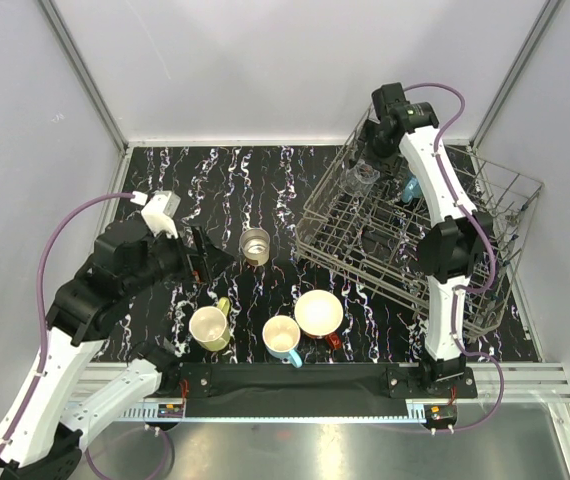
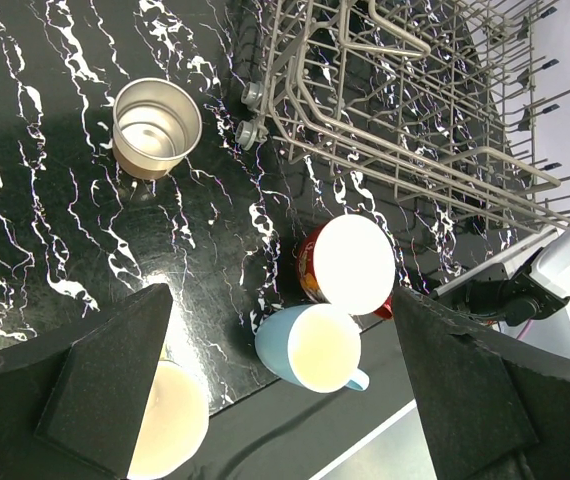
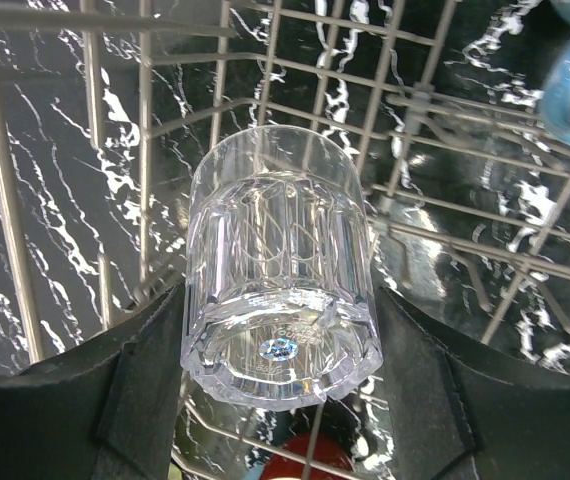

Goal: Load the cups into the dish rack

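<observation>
The dish rack [image 1: 485,215] stands at the right. My right gripper [image 1: 365,168] is over its far left corner, shut on a clear tumbler [image 3: 280,290] that is held base-up among the wires; the fingers [image 3: 145,380] press both its sides. A light-blue cup [image 1: 410,188] lies in the rack beside it. On the table stand a steel cup [image 1: 255,244], a yellow-green mug [image 1: 210,328], a light-blue mug [image 1: 283,340] and a wide red mug [image 1: 319,314]. My left gripper [image 1: 205,262] is open and empty, above the table left of the steel cup.
The left wrist view shows the steel cup [image 2: 155,125], red mug [image 2: 353,262], light-blue mug [image 2: 315,347], yellow-green mug [image 2: 170,430] and the rack's near corner [image 2: 415,110]. White walls close in the table. A black bar [image 1: 295,378] runs along the front edge.
</observation>
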Robot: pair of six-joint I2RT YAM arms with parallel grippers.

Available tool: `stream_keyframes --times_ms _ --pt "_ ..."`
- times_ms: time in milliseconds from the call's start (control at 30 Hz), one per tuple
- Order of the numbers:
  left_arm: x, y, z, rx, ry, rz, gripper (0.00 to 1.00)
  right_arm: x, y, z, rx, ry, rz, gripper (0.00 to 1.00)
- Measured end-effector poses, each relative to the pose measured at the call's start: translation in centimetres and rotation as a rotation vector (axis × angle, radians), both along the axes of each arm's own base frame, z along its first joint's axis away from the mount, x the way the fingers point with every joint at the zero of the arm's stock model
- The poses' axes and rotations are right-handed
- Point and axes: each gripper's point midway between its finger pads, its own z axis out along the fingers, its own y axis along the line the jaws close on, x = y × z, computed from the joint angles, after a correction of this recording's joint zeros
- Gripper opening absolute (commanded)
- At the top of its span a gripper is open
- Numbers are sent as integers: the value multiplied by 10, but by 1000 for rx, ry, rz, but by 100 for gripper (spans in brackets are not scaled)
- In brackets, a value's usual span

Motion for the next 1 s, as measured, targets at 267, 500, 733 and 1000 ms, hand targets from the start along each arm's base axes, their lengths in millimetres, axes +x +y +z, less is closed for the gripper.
stream_keyframes --times_ms 267,500,733,1000 --pt "-2 1 1 -4 -7 0 99 12 8 -28 20 39 -10 0" --pt "-4 2 2 -7 -12 -2 99 16 9 -48 14 78 -23 3" --pt "-6 3 4 -11 -19 -2 99 18 9 -59 13 96 -31 19" --pt "-6 3 4 -11 -20 -2 99 21 9 -65 13 104 -38 25"
